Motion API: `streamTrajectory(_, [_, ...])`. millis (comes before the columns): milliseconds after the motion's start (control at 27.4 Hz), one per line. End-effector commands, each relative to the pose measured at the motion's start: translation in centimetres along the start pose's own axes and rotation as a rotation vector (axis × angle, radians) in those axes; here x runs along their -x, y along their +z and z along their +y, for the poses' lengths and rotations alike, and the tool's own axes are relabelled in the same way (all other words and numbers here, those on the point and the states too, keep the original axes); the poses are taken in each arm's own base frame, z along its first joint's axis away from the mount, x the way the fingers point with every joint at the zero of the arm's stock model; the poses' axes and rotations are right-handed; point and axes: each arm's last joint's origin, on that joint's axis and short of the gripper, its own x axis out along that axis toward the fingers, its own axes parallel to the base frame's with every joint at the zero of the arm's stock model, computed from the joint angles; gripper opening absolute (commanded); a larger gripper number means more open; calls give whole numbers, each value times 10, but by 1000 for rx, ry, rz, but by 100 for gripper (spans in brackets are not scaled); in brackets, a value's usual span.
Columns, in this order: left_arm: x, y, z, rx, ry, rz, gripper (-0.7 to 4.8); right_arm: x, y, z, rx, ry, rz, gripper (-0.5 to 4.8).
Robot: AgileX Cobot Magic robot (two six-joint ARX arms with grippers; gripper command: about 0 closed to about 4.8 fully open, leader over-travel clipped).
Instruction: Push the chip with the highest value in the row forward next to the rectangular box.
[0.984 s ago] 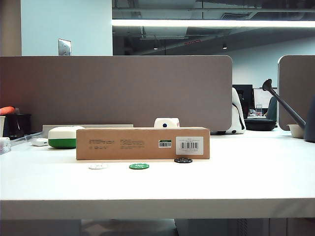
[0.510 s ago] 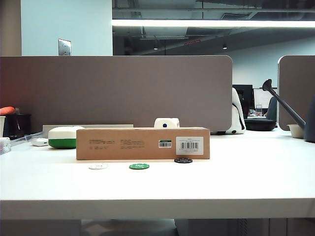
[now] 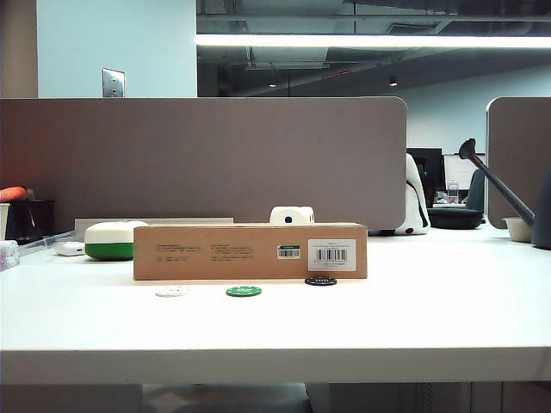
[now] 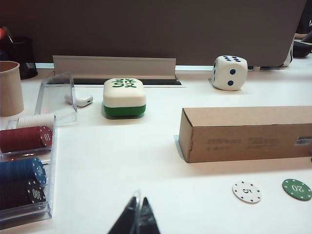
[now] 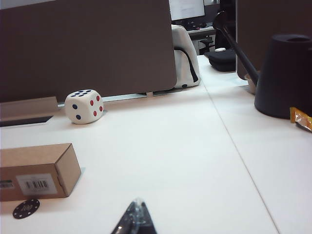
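A white table [image 3: 430,318] stands in an office, backed by a grey-brown partition [image 3: 207,159]. Neither arm shows in the exterior view; each gripper appears only as dark fingertips at the near edge of its own wrist picture, low over the table.

The left gripper [image 4: 136,219] has its tips drawn together to a point, holding nothing. Off to its side, close by, a clear tray [image 4: 51,161] holds stacked red, blue and dark chips. Ahead of it and to the other side lie a white chip [image 4: 246,191] marked 5 and a green chip [image 4: 296,189] marked 20, both apart from the box [image 4: 246,134] beyond them. Farther on sits a white-and-green container [image 4: 124,97], with a small white earbud case [image 4: 80,100] near it, and a die [image 4: 229,72] farthest back by the partition.

The right gripper [image 5: 136,219] likewise has its tips closed together and empty. The chip [image 5: 26,208], black and marked 100, lies ahead of it and well off to one side, right against the front face of the box [image 5: 39,170] under the barcode label. In the exterior view that chip [image 3: 320,280] sits by the box's [image 3: 250,251] lower edge, forward of the other two chips' row. Beyond the box rests the die [image 5: 84,106], and far off on the other side a black watering can [image 5: 282,73].
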Motion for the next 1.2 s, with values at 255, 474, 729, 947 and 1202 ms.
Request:
streamTrajectory(255, [0,2,0,-2,-1,-14,-5,0,-1,1,87,36,-5,-5])
streamTrajectory(474, [0,2,0,-2,-1,-14,-5,0,-1,2,86,49,-1,-5])
streamTrajectory(729, [0,2,0,-2,-1,-14,-5,0,-1,2,90,49,-2,-5])
streamTrajectory(947, [0,2,0,-2,-1,-14,-5,0,-1,1,105,42,-3,-5])
streamTrajectory(1202, [0,2,0,-2,-1,-14,-5,0,-1,1,104,42,-3,-5])
